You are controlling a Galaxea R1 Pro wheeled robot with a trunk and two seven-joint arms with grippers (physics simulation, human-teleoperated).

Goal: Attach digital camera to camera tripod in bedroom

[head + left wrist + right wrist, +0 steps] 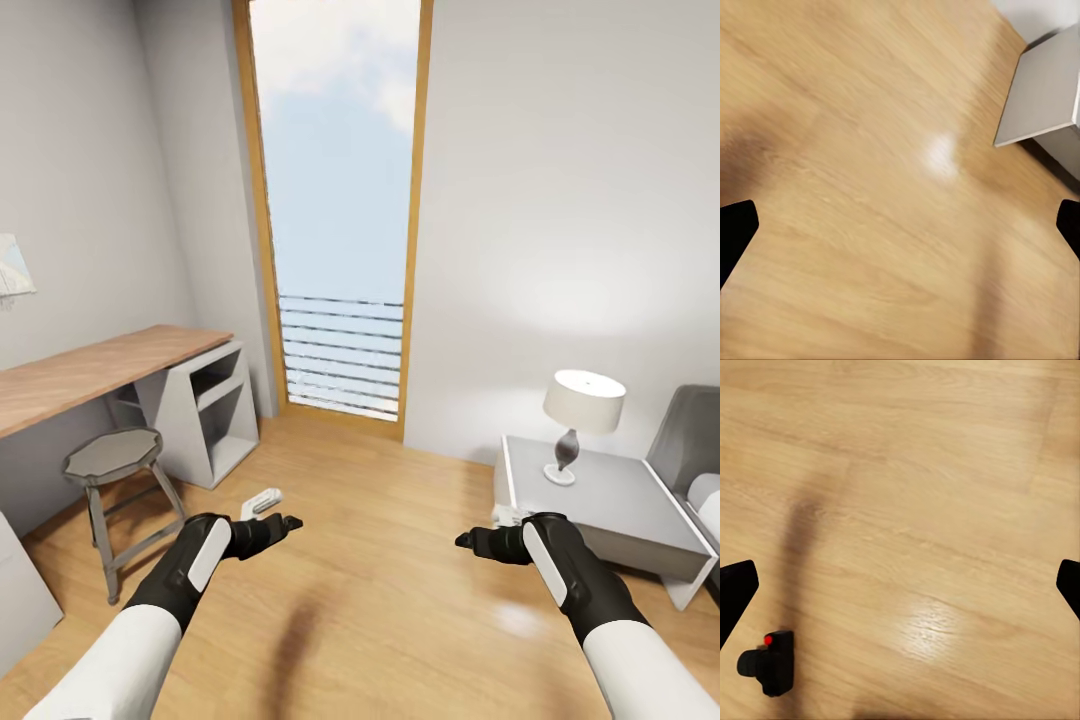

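Note:
I am in the bedroom, over its light wood floor (380,560). The digital camera (769,661), small and black with a red button, lies on the floor in the right wrist view, close to one finger and outside the jaws. My right gripper (900,585) is open with only bare floor between its fingers; in the head view it (465,541) hovers in front of the nightstand. My left gripper (285,523) hangs at the same height, also open (900,225) over bare floor. The camera tripod is out of view.
A wood-topped white desk (90,370) and a grey round stool (112,455) stand at the left. A tall wood-framed window (340,220) is straight ahead. A grey nightstand (610,500) with a white lamp (582,410) and the bed's edge (695,450) are at the right.

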